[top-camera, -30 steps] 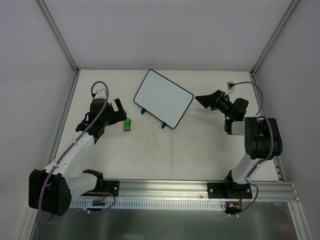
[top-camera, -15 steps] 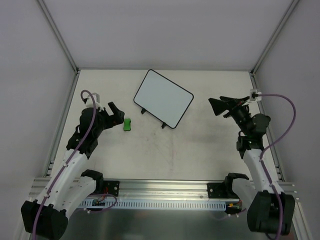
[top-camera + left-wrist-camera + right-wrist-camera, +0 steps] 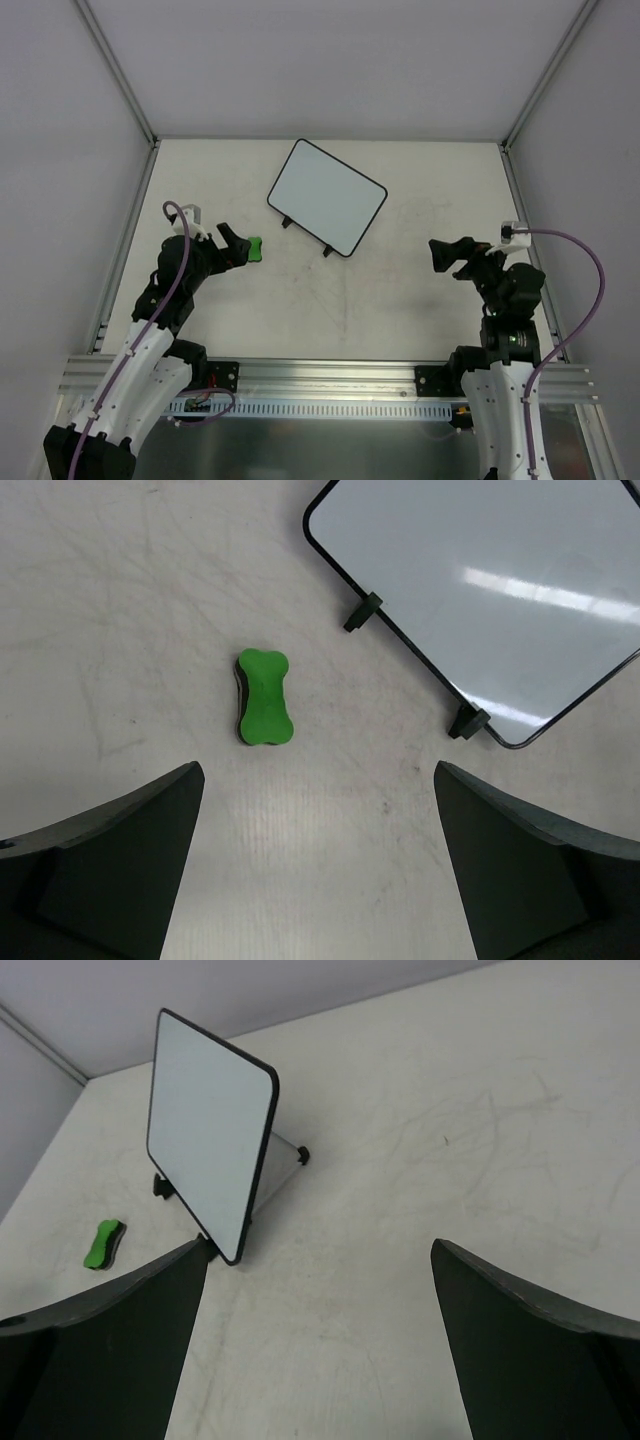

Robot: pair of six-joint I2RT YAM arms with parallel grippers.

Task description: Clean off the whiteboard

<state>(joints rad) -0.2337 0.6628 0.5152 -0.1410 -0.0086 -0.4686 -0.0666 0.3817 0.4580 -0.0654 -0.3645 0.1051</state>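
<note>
The whiteboard [image 3: 327, 196] stands tilted on two black feet at the back middle of the table, its white face blank; it also shows in the left wrist view [image 3: 490, 585] and the right wrist view [image 3: 208, 1126]. A small green eraser block [image 3: 256, 248] lies on the table left of it, seen too in the left wrist view [image 3: 265, 698] and the right wrist view [image 3: 103, 1243]. My left gripper [image 3: 235, 243] is open and empty, just left of the eraser. My right gripper [image 3: 445, 255] is open and empty, well right of the board.
The table [image 3: 350, 300] is a pale, scuffed surface enclosed by white walls with metal rails at the left and right edges. The arm bases are bolted to a slotted rail [image 3: 330, 380] at the near edge.
Both arms have drawn back toward the near edge. The left gripper has moved down beside the eraser; the right gripper has moved down and away from the board. The board and eraser have not moved.
</note>
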